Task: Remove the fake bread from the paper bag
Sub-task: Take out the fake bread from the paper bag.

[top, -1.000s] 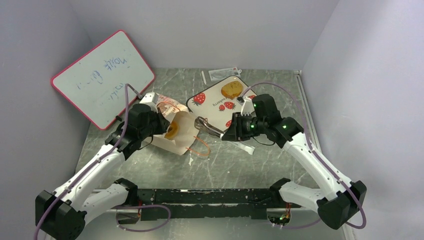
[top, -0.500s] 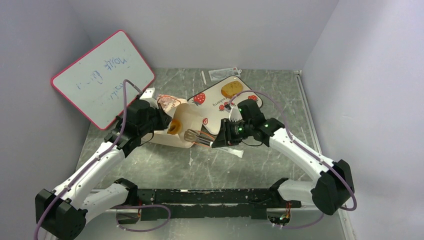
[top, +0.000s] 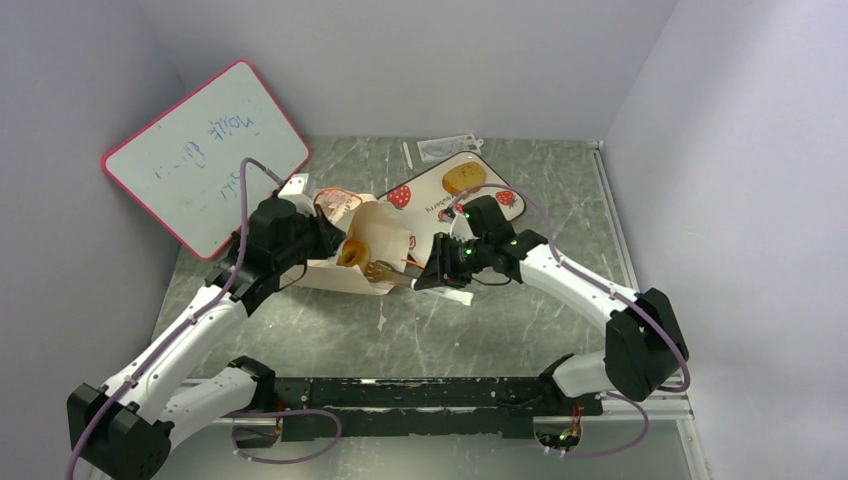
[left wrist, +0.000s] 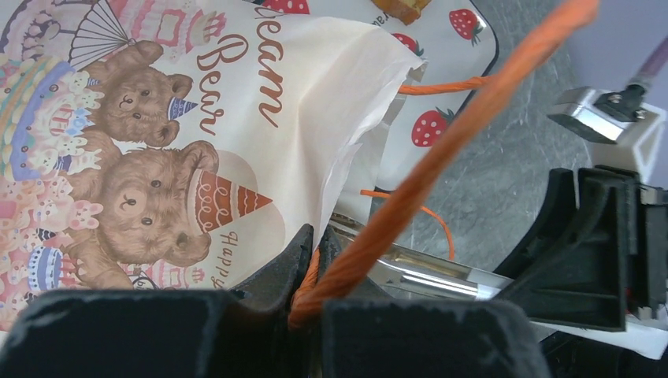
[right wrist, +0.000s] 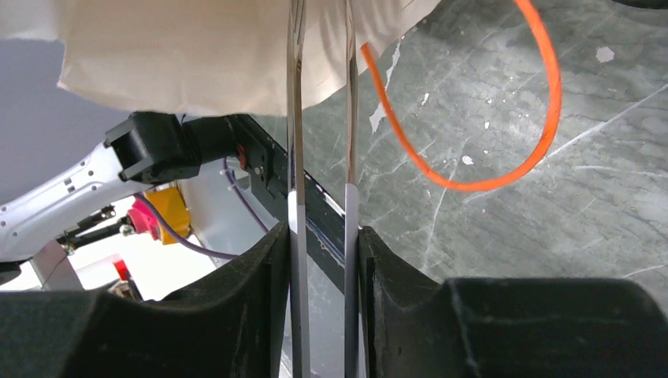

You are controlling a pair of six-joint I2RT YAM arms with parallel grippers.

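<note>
Tongs (right wrist: 295, 118) pinched tight in my right gripper (right wrist: 319, 244), tips at the mouth of the paper bag (top: 385, 232). Left gripper (left wrist: 311, 260) clamps its orange handle (left wrist: 441, 150), holding it open. Doughnut (top: 349, 253) sits just inside, so next I reckon I ease the tongs around it.

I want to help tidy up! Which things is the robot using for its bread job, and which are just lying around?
For the job: paper bag, doughnut in its mouth, bun on the strawberry tray, tongs in the right gripper, left gripper pinching the bag's orange handle.
Just lying about: pink-framed whiteboard, clear plastic packet.
</note>
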